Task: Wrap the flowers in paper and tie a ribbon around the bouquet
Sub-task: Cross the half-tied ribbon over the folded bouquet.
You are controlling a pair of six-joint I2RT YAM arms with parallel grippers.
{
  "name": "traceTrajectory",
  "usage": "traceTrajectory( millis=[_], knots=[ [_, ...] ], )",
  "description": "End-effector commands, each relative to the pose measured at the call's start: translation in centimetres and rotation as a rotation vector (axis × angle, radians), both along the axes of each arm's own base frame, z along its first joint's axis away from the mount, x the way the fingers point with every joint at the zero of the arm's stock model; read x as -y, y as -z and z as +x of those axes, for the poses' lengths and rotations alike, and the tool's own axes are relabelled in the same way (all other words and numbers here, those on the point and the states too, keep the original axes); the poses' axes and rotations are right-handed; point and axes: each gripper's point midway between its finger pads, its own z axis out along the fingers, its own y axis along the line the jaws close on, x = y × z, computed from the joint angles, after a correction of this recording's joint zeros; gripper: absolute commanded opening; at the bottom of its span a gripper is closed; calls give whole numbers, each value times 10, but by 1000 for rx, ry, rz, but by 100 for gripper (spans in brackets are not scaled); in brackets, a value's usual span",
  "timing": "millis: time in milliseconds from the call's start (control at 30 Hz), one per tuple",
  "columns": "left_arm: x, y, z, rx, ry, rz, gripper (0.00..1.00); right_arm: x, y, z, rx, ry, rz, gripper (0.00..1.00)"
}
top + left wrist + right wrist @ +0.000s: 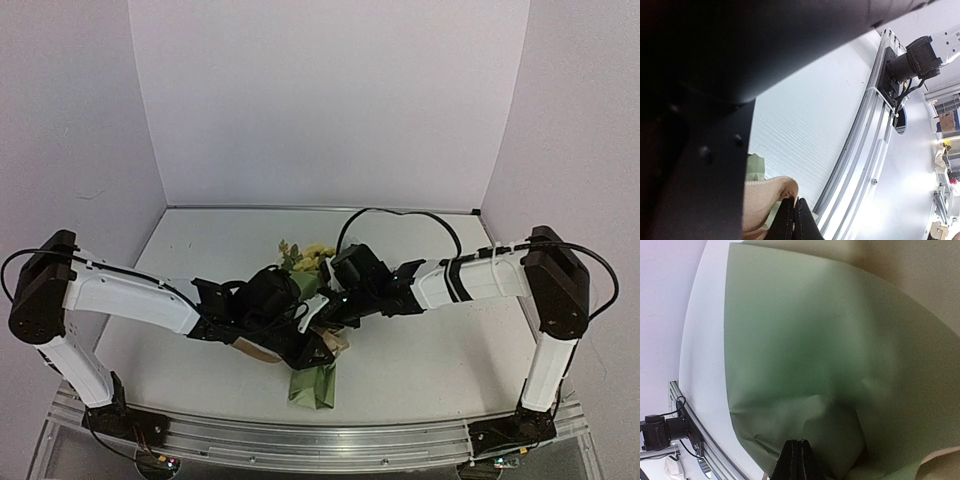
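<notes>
Midway across the table (430, 350), we have both arms crowded over the bouquet (316, 385). Our left pincer (794, 205) is pressed together beside a tan fold. Our right pincer (796, 446) is pressed together over the paper (805, 355), visibly pinching nothing. We see a tan tie, so we judge that letting go shouldn't spring the wrap open. That paper cone holds the flowers (308, 255), with blooms poking out the far end.

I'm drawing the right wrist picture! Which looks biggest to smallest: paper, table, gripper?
1. The paper, filling most of the view.
2. The table, a white strip at left.
3. The right gripper, only its shut tips showing.
</notes>
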Motion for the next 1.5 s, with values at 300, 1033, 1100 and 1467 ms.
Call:
traceTrajectory(
  millis=[300,1033,1100,1467],
  knots=[
    [-3,-40,18,98,-123,-99,31,-12,-21,7,79,-46,78,0],
    [-47,-85,46,111,-262,-259,39,-15,-14,6,136,-87,68,0],
    [-57,-75,63,117,-349,-204,36,-16,-16,5,141,-92,71,0],
    [-71,-28,101,-14,-367,-112,30,-18,-30,-1,191,-105,125,0]
  ],
)
